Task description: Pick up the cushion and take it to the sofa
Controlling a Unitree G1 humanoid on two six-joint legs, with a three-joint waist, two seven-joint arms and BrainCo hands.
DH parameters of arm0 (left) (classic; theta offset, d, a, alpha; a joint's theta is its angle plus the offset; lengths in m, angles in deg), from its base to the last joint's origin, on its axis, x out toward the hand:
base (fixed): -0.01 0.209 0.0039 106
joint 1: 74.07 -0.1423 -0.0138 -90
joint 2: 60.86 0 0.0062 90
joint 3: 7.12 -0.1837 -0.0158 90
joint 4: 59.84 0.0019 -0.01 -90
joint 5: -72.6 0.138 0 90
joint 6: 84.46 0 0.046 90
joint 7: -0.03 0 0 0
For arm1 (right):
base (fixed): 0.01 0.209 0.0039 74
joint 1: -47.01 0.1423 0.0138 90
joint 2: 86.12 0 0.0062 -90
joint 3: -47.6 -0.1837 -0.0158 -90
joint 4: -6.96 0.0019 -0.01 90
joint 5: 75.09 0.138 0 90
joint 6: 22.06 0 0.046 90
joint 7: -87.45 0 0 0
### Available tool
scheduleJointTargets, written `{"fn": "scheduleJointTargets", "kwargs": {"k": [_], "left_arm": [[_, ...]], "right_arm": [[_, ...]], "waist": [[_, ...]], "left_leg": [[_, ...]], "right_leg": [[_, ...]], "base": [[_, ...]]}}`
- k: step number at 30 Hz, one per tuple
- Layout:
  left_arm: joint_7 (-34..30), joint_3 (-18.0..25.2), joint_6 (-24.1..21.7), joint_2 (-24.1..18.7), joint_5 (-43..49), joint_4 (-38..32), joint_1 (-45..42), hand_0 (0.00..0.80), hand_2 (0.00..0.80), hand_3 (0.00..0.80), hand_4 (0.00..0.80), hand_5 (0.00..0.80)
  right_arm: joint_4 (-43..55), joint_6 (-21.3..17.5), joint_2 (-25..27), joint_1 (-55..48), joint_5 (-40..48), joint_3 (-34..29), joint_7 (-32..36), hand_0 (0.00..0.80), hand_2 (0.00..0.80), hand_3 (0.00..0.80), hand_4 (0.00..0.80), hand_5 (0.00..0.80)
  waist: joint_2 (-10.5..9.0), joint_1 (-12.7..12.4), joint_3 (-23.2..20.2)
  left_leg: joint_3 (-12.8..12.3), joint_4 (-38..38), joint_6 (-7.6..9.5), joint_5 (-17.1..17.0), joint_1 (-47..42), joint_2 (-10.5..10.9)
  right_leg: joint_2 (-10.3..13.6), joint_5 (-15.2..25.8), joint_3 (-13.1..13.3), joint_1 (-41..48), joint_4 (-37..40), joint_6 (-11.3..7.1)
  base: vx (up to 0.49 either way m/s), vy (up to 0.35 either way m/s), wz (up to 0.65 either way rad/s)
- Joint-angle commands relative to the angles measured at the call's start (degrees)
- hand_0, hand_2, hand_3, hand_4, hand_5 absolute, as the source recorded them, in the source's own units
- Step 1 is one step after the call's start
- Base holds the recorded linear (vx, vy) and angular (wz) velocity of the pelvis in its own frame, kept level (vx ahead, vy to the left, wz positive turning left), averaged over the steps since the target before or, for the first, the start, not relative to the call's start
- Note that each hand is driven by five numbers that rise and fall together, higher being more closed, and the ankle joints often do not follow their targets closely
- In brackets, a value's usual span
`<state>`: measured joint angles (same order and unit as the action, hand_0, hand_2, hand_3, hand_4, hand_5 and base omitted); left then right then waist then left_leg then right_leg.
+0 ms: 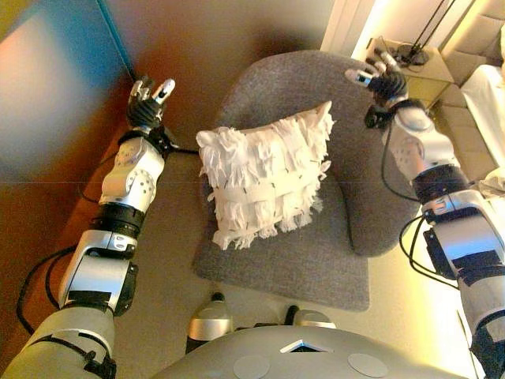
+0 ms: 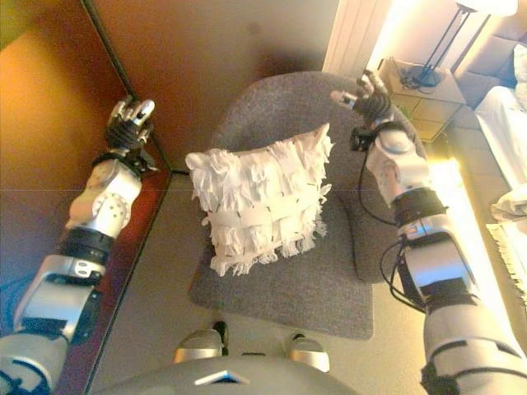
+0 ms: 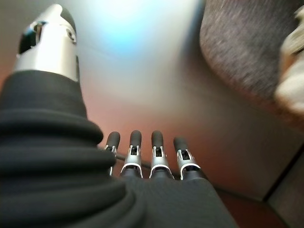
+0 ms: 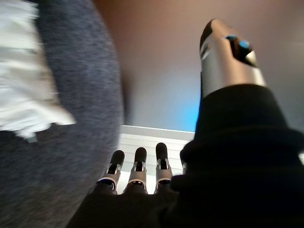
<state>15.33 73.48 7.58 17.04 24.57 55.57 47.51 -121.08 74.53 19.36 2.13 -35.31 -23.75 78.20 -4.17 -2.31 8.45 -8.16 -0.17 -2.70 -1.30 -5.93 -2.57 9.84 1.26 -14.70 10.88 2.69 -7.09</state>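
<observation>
While both arms flank the cushion [image 1: 264, 178], left hand [image 1: 148, 101], right hand [image 1: 380, 76], fingers released.

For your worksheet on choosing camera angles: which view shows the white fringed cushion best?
The left eye view: the whole cushion shows, lying on the grey armchair between both hands. The right eye view shows it nearly as well. Each wrist view catches only a blurred white edge.

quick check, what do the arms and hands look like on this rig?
Both arms are silver-grey jointed shells with black bands and black cables looping alongside. The left hand and right hand each wear a dark ribbed cover over wrist and back. Fingers are silver with dark rounded tips; the thumb is a thicker silver piece, dark-tipped.
</observation>
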Motion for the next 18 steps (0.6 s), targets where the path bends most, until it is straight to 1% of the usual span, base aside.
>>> {"fn": "scheduleJointTargets", "kwargs": {"k": [1, 5, 6, 7, 8, 10, 11, 13, 16, 18], "left_arm": [[-2.3, 3.5, -4.6, 0.6, 2.5, -3.8, -3.3, 0.000, 0.000, 0.000, 0.000, 0.000], [-2.3, 6.8, -6.5, 0.8, 5.0, -8.4, -8.8, 0.000, 0.000, 0.000, 0.000, 0.000], [-2.8, 8.9, -6.9, 0.4, 5.0, -10.6, -11.3, 0.000, 0.000, 0.000, 0.000, 0.000], [-3.4, 10.0, -7.4, 0.3, 4.9, -11.5, -12.7, 0.000, 0.000, 0.000, 0.000, 0.000], [-5.2, 11.2, -8.7, 0.3, 3.7, -12.5, -14.5, 0.000, 0.000, 0.000, 0.000, 0.000], [-8.1, 13.3, -8.8, 0.8, 2.7, -15.0, -17.0, 0.000, 0.000, 0.000, 0.000, 0.000], [-11.1, 14.6, -9.3, 1.2, 2.7, -17.5, -19.2, 0.000, 0.000, 0.000, 0.000, 0.000], [-14.7, 16.6, -9.8, 2.8, 4.1, -22.1, -23.7, 0.000, 0.000, 0.000, 0.000, 0.000], [-20.1, 18.6, -9.5, 5.3, 4.6, -26.4, -29.6, 0.000, 0.000, 0.000, 0.000, 0.000], [-22.9, 18.8, -8.9, 6.5, 4.8, -27.8, -33.1, 0.000, 0.000, 0.000, 0.000, 0.000]], "right_arm": [[6.5, -5.6, 0.1, -1.9, -1.3, -2.5, -1.2, 0.000, 0.000, 0.000, 0.000, 0.000], [13.8, -7.4, -0.7, -8.6, -4.1, -6.7, 0.4, 0.000, 0.000, 0.000, 0.000, 0.000], [17.7, -8.0, -0.3, -12.3, -4.6, -9.1, 1.7, 0.000, 0.000, 0.000, 0.000, 0.000], [19.7, -8.2, -0.3, -14.6, -4.6, -10.7, 2.7, 0.000, 0.000, 0.000, 0.000, 0.000], [21.7, -8.9, -0.7, -17.4, -4.5, -12.5, 4.1, 0.000, 0.000, 0.000, 0.000, 0.000], [24.5, -9.5, -1.6, -21.5, -4.6, -15.1, 5.8, 0.000, 0.000, 0.000, 0.000, 0.000], [26.5, -10.2, -2.5, -24.6, -4.3, -16.9, 7.1, 0.000, 0.000, 0.000, 0.000, 0.000], [30.6, -11.1, -4.7, -30.4, -4.4, -19.8, 9.3, 0.000, 0.000, 0.000, 0.000, 0.000], [35.3, -11.3, -9.0, -36.9, -3.9, -22.6, 12.7, 0.000, 0.000, 0.000, 0.000, 0.000], [36.6, -11.2, -12.0, -40.5, -2.5, -23.0, 15.5, 0.000, 0.000, 0.000, 0.000, 0.000]], "waist": [[1.23, -0.5, -5.3], [1.41, -0.2, -5.7], [1.51, 0.0, -5.7], [1.53, 0.2, -5.9], [1.59, 0.3, -5.9], [1.64, 0.5, -6.0], [1.74, 0.5, -6.0], [1.83, 0.6, -6.0], [1.92, 0.9, -6.0], [1.94, 1.1, -6.1]], "left_leg": [[-1.8, -2.3, -1.81, 5.5, -1.2, -1.9], [-1.9, -1.6, -1.25, 5.8, -1.8, -1.5], [-1.9, -1.6, -1.02, 5.9, -1.9, -1.4], [-2.0, -1.7, -0.93, 5.9, -1.8, -1.4], [-2.1, -1.8, -0.81, 6.0, -1.8, -1.3], [-2.2, -2.0, -0.68, 6.1, -1.5, -1.2], [-2.3, -2.0, -0.58, 6.2, -1.4, -1.2], [-2.6, -1.8, -0.32, 6.2, -1.4, -1.2], [-3.2, -1.5, 0.04, 6.4, -1.7, -1.1], [-3.8, -1.5, 0.12, 6.5, -1.8, -1.1]], "right_leg": [[1.9, -1.1, 0.8, -2.6, -2.6, -2.01], [1.8, -1.0, 1.0, -2.2, -2.1, -1.99], [1.8, -1.1, 1.2, -2.3, -2.2, -2.02], [1.9, -1.1, 1.3, -2.4, -2.4, -2.05], [1.9, -1.1, 1.4, -2.6, -2.5, -2.08], [1.9, -1.1, 1.5, -2.8, -2.5, -2.04], [1.9, -1.1, 1.4, -2.9, -2.5, -2.00], [1.9, -1.0, 1.4, -3.0, -2.2, -2.01], [1.8, -0.9, 1.4, -3.0, -1.9, -2.06], [1.6, -0.6, 1.5, -3.3, -1.6, -2.09]], "base": [[0.000, 0.000, 0.00], [0.001, 0.003, -0.03], [-0.002, 0.008, -0.05], [-0.010, 0.009, -0.03], [0.000, 0.000, 0.00], [-0.017, 0.009, -0.01], [-0.044, 0.019, -0.03], [-0.057, 0.014, -0.03], [-0.065, 0.003, -0.05], [-0.102, -0.008, -0.12]]}}
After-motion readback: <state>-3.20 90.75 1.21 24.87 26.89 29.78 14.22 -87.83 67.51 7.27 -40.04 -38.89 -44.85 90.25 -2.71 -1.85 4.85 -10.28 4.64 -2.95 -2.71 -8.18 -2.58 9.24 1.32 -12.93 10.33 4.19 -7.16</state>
